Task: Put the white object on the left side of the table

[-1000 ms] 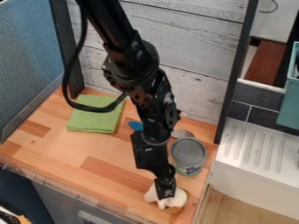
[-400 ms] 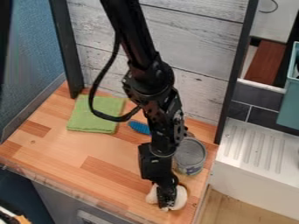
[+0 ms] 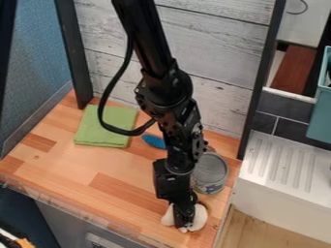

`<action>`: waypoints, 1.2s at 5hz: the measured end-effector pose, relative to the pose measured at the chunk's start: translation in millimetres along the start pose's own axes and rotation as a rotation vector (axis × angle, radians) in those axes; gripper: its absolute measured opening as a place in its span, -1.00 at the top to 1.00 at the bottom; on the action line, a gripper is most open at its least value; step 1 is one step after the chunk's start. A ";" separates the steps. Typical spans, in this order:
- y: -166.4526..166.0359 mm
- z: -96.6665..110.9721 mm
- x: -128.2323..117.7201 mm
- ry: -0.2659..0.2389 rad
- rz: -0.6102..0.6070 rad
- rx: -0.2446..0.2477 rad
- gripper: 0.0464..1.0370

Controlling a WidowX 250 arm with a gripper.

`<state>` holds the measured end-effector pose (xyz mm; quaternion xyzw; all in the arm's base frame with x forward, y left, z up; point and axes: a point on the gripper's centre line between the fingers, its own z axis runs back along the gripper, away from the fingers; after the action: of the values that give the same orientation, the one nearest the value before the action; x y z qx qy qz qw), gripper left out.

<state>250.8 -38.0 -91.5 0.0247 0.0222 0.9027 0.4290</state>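
Note:
The gripper (image 3: 185, 224) hangs low over the front right corner of the wooden table (image 3: 84, 193), pointing down at the white object (image 3: 199, 217). White parts of that object show on both sides of the gripper's tip, and its middle is hidden behind it. How the fingers stand around it cannot be made out.
A grey can (image 3: 211, 169) stands right behind the gripper, close to the arm. A folded green cloth (image 3: 107, 127) lies at the back left, and a blue brush (image 3: 154, 141) is partly behind the arm. A white ribbed drainboard (image 3: 288, 167) adjoins at the right.
The arm's upper part has swung to the right and the gripper has become more upright over the white object. Between the last two frames hardly anything differs.

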 end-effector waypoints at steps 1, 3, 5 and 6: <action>1.8 9.4 7.6 0.014 -0.003 0.002 -0.06; -15.8 51.0 22.2 0.110 0.053 -0.083 -0.06; -82.5 75.8 61.2 0.154 0.329 -0.139 -0.06; -121.7 86.4 95.8 0.182 0.507 -0.163 -0.06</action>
<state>290.0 114.6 -10.4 -0.0862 -0.0191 0.9785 0.1865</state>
